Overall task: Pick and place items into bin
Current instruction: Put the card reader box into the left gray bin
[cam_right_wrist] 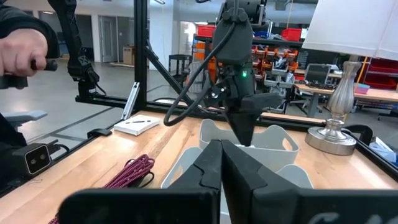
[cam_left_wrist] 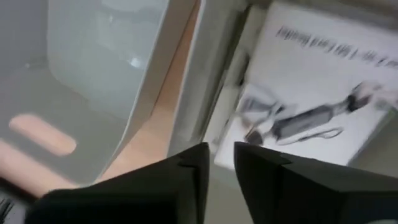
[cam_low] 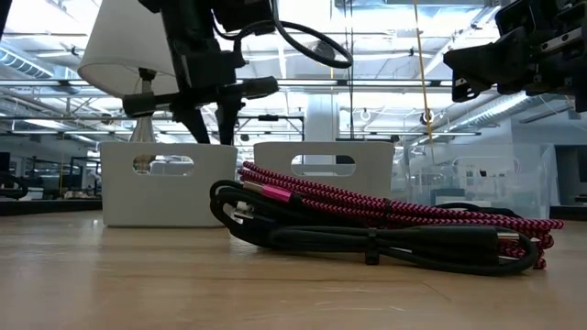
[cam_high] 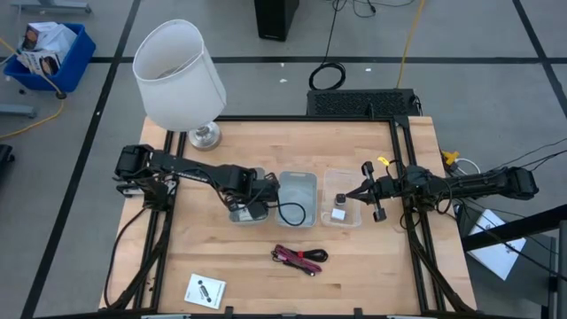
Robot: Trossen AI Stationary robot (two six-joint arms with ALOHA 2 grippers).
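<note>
My left gripper (cam_left_wrist: 221, 162) points down over a white bin (cam_high: 239, 216) left of the table's middle. It is open by a narrow gap, with nothing between its fingers. Below the fingers, a white card with black marks (cam_left_wrist: 311, 93) lies inside that bin. A second white card (cam_high: 205, 290) lies flat near the table's front edge. The coiled red-and-black cable (cam_high: 299, 257) rests on the table in front of the bins. My right gripper (cam_high: 365, 191) is shut and points level over a clear bin (cam_high: 353, 220), in which sit a tiny black cube (cam_high: 339, 198) and a tiny white block (cam_high: 337, 213).
A third bin, pale and opaque (cam_high: 298, 181), stands between the other two. The white-shaded lamp (cam_high: 180, 75) stands at the far left corner. A loop of black cord (cam_high: 292, 213) hangs by the left arm. A person's hand (cam_right_wrist: 22, 50) shows beyond the table.
</note>
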